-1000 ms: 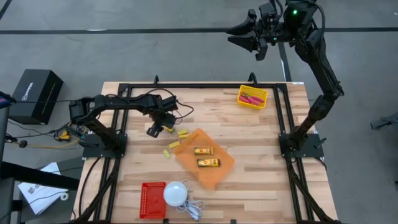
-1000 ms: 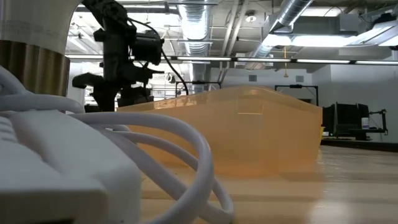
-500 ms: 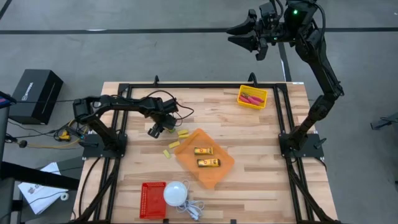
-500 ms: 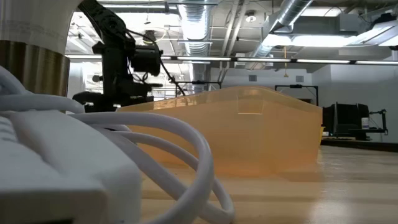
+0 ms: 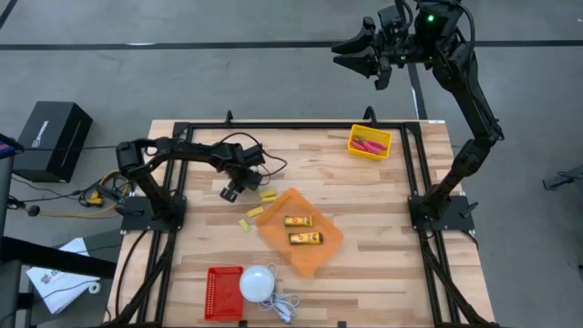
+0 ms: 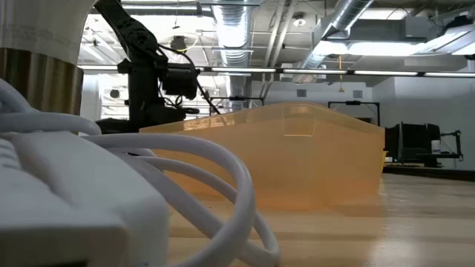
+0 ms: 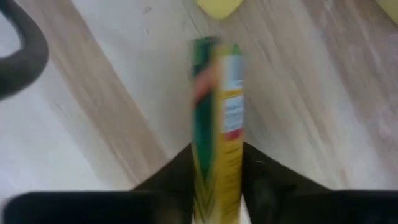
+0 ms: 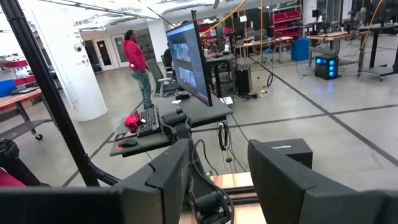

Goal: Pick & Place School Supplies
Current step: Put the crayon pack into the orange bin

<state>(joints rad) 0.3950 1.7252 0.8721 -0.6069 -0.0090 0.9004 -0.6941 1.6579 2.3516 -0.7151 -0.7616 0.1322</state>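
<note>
Left gripper (image 7: 214, 163) clenched on upright yellow-green packet (image 7: 217, 112) over table (image 7: 93, 124); right gripper (image 5: 364, 55) spread, empty, raised beyond table.

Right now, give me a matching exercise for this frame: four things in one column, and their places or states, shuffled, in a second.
Things:
1. left end effector
2. right end effector
3. yellow bin
4. white dome

Places or states:
A. raised beyond the table's far edge, fingers apart
B. beside the red bin
C. closed on a yellow-green packet
D. holds the red-handled tools

Pairs: 1-C, 2-A, 3-D, 4-B
</note>
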